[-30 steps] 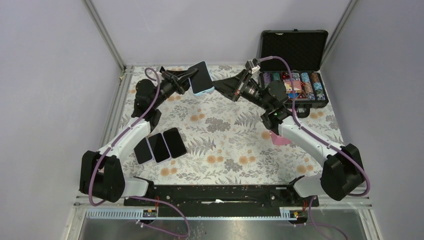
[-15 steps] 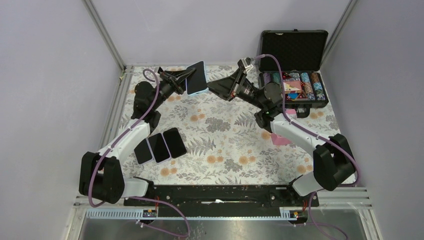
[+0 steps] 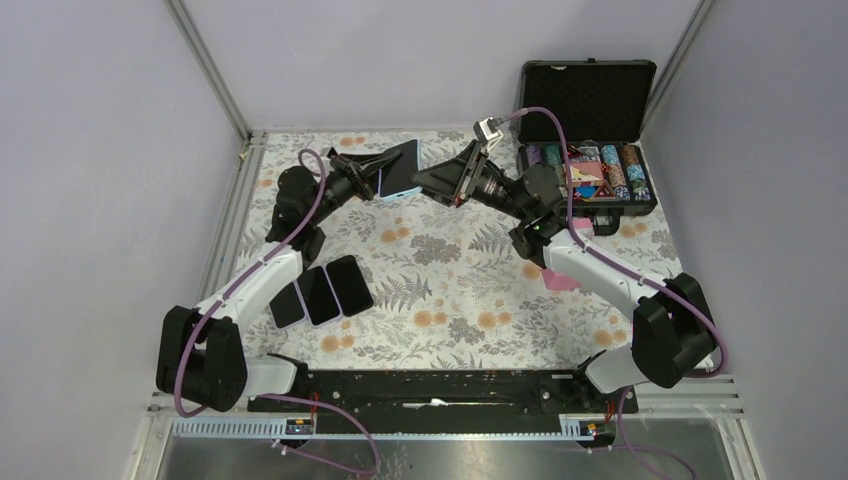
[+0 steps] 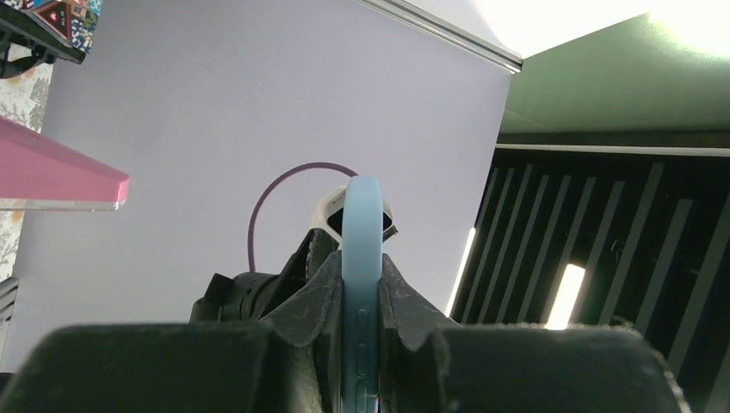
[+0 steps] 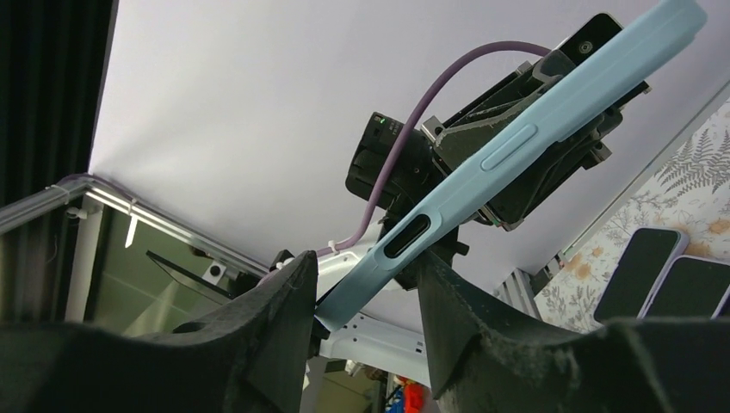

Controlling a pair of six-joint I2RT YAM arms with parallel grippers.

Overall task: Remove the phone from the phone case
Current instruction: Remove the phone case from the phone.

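The left pincer (image 3: 372, 178) is clenched on a phone (image 3: 400, 165) in a light blue phone case (image 4: 361, 258). The case is pinched between its two fingers and held up off the floral tablecloth (image 3: 450, 270). Seen from above, the phone shows its dark screen. Facing it, the right pincer (image 5: 363, 280) is released, its fingers parted on either side of the case's free end. Below the left pincer, three more phones (image 3: 320, 290) lie side by side. Behind the right pincer stands an open poker-chip case (image 3: 590, 165).
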